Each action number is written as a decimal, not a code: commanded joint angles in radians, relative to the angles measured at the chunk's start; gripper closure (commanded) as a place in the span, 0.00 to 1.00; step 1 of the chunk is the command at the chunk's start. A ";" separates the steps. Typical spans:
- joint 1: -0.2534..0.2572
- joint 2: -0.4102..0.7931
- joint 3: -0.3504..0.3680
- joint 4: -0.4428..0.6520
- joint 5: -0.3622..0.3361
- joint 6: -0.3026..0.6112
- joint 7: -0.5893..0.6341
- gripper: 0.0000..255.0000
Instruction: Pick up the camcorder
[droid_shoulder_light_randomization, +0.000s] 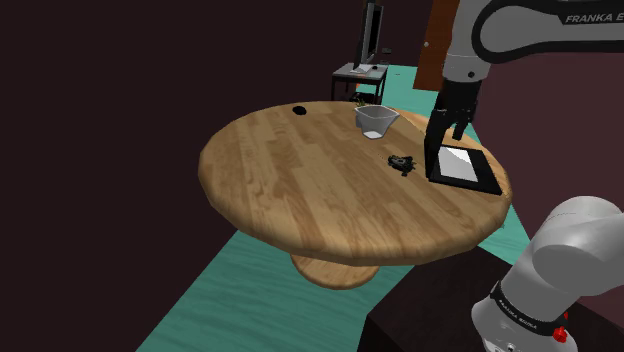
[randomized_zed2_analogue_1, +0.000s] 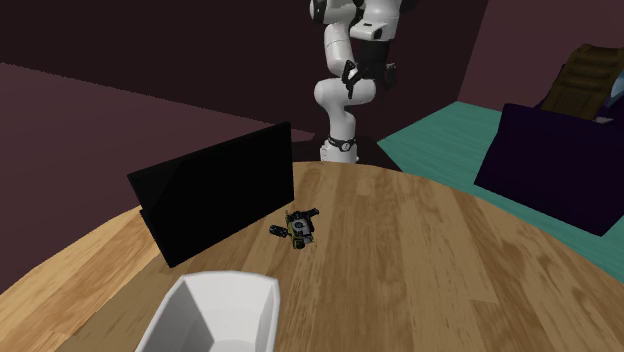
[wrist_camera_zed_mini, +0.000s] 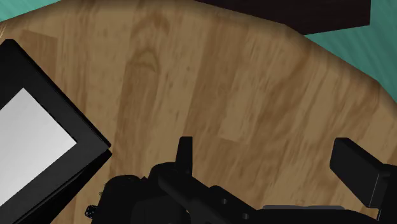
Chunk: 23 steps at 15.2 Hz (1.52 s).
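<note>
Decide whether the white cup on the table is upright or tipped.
Upright: the white cup stands on its base on the round table, open mouth facing up.

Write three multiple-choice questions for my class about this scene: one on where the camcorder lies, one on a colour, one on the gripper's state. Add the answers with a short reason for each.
1. Where does the camcorder lie?
A. On a shelf
B. On the table, beside the black-framed panel
C. In a drawer

2. What colour is the cup?
A. Red
B. Green
C. White

3. What is the state of the gripper?
A. Open, holding nothing
B. Shut on the camcorder
C. Shut on the cup

Answers:
1 B: the shoulder view shows the camcorder resting on the wooden table next to the panel.
2 C: the cup is drawn white in both exterior views.
3 A: in the wrist view the fingers stand apart and clasp nothing.
</note>
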 joint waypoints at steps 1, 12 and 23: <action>0.000 0.000 0.000 0.000 0.000 0.000 0.000 0.00; -0.028 0.304 -0.148 0.018 -0.104 0.319 -0.185 0.00; -0.043 0.704 -0.259 0.203 -0.081 0.570 -0.383 0.00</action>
